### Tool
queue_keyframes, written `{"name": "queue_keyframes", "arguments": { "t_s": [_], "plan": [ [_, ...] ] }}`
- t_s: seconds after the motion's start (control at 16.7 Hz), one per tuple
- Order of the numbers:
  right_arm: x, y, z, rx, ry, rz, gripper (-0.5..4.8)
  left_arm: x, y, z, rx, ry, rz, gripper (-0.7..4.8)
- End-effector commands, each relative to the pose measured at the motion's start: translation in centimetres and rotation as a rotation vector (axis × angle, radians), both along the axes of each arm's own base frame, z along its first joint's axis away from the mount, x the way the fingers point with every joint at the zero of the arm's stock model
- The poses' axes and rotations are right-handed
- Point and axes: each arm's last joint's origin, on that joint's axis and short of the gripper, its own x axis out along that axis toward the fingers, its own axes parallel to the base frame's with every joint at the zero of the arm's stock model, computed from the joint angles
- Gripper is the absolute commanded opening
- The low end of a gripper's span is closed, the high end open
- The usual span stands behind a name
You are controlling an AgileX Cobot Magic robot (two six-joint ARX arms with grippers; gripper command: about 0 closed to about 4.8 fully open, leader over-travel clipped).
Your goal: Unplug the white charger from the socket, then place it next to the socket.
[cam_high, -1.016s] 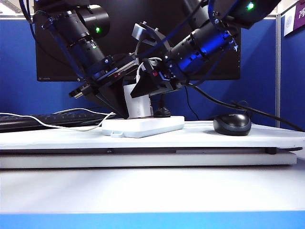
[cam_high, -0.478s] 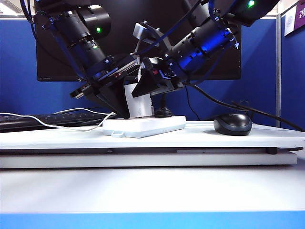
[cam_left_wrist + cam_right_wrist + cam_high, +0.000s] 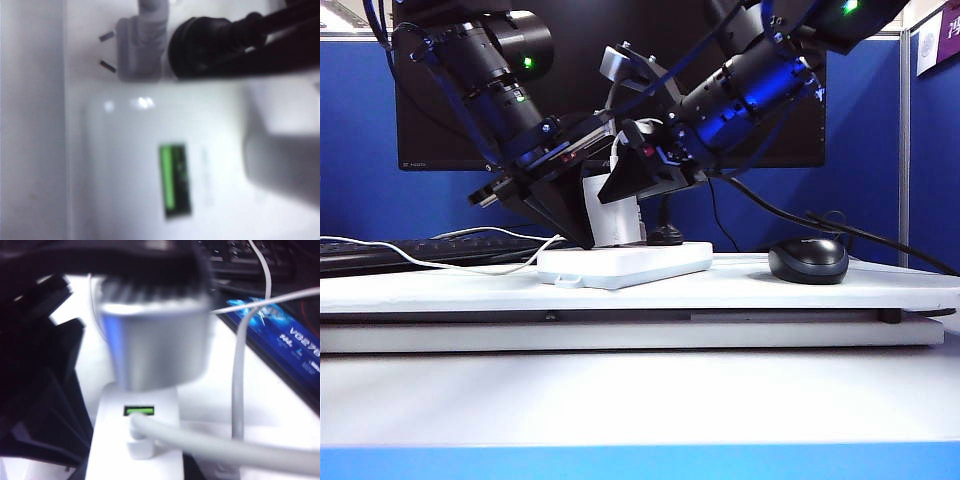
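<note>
The white charger [image 3: 610, 212] stands upright on the socket [image 3: 625, 265], a flat white power strip on the white desk board. My right gripper [image 3: 632, 180] reaches in from the upper right, shut on the charger's top. The right wrist view shows the charger's port end [image 3: 110, 450] close up, with a green port [image 3: 139, 411] and a white cable [image 3: 200, 445] plugged in beside it. My left gripper [image 3: 575, 232] points down at the socket's left part, its tip against the top; its jaws are hidden. A blurred white surface [image 3: 125, 165] with a green mark fills the left wrist view.
A black mouse [image 3: 808, 260] sits right of the socket and a keyboard [image 3: 380, 255] far left. A thin white cable [image 3: 440, 265] trails left. A black plug [image 3: 210, 42] and a small white plug [image 3: 140, 50] beside empty slots lie behind. An unidentified grey block [image 3: 155, 340] sits beyond the charger.
The right arm has shifted a little. The socket, with the charger on it, has slid slightly to the right. The left arm has stayed still.
</note>
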Motion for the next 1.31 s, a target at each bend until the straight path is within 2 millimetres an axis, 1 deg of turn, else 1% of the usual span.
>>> {"name": "queue_keyframes", "arguments": {
  "t_s": [0.06,0.12,0.36,0.66,0.9,0.96,1.19,1.31],
  "plan": [
    [0.0,-0.1,5.0,0.197,-0.198,0.024,-0.01,-1.0,0.7,-3.4,0.174,0.168,0.025,-0.05],
    [0.1,-0.5,5.3,0.222,-0.190,0.014,-0.01,-1.0,0.7,-3.5,0.177,0.171,0.025,-0.05],
    [0.2,-0.5,5.7,0.239,-0.221,0.013,-0.01,-1.1,0.7,-4.1,0.186,0.195,0.022,-0.05],
    [0.2,-0.6,5.4,0.226,-0.201,0.005,-0.01,-1.1,0.7,-3.7,0.183,0.182,0.022,-0.05],
    [0.1,-0.7,4.7,0.186,-0.139,0.000,-0.01,-1.1,0.7,-0.2,0.124,0.071,0.030,-0.05],
    [0.1,-0.7,4.7,0.186,-0.140,0.000,-0.01,-1.2,0.8,1.0,0.104,0.034,0.032,-0.05],
    [0.0,-0.7,4.2,0.160,-0.116,0.003,-0.01,-1.1,0.7,3.3,0.068,-0.033,0.035,-0.05],
    [0.0,-0.7,4.0,0.144,-0.106,0.007,-0.01,-1.1,0.7,4.8,0.053,-0.069,0.038,-0.05]
  ]
}}
